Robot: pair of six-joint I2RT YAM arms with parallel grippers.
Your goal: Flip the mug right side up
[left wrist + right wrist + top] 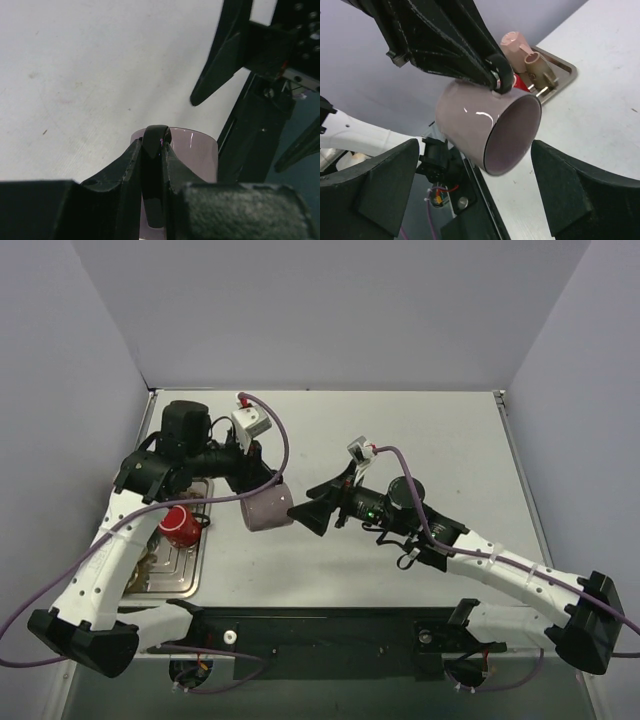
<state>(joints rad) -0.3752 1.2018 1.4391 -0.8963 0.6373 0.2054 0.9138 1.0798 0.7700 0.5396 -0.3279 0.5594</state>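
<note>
A pale mauve mug hangs in the air above the table, tipped on its side. Its mouth faces my right gripper. My left gripper is shut on the mug's black handle, pinching it from above. The mug's body shows just beyond the left fingers. My right gripper stands open right at the mug's mouth. In the right wrist view its two fingers stand on either side of the mug without touching it. The mug's base is hidden.
A metal tray lies at the table's left, holding a red cup and other small items; pink and tan pieces show on it in the right wrist view. A black rail runs along the near edge.
</note>
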